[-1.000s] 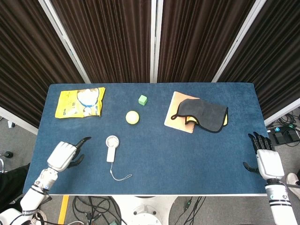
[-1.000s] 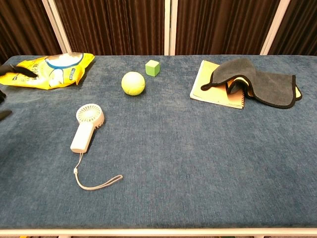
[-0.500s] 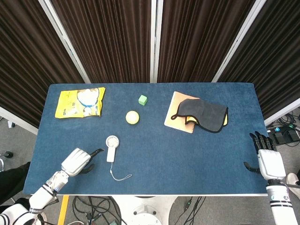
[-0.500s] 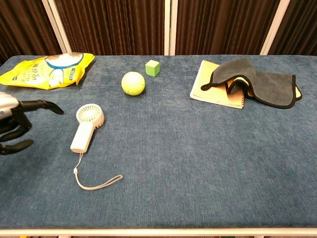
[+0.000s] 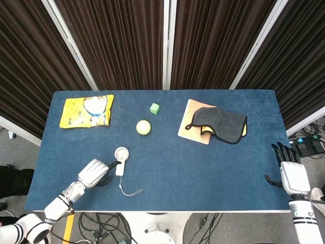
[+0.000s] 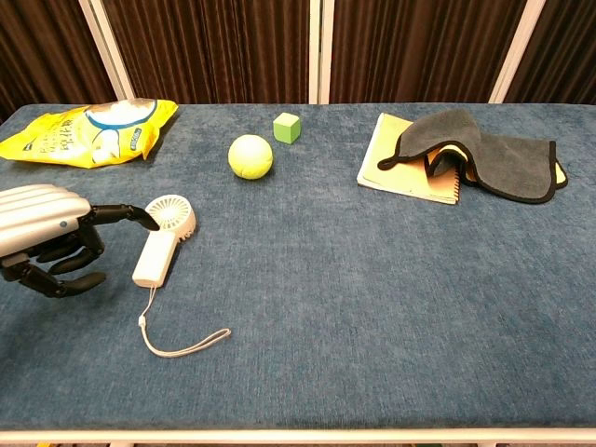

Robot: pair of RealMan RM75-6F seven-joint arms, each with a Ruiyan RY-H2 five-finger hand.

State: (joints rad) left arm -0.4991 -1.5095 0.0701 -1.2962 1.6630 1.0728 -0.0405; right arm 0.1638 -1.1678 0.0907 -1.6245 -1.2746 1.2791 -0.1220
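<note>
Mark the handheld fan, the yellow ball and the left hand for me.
handheld fan (image 6: 170,217): chest view, on the round white fan head.
yellow ball (image 6: 250,155): chest view, middle of the ball.
left hand (image 6: 42,233): chest view, on the silver back of the hand.

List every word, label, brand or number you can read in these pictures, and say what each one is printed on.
No text can be read.
Yellow snack bag: it carries print and a blue-and-white picture, but the lettering is too small and blurred to make out in either view.
White handheld fan, by the left hand: no marking shows.
Green cube, yellow-green ball, notebook and grey cloth: no lettering visible.
</note>
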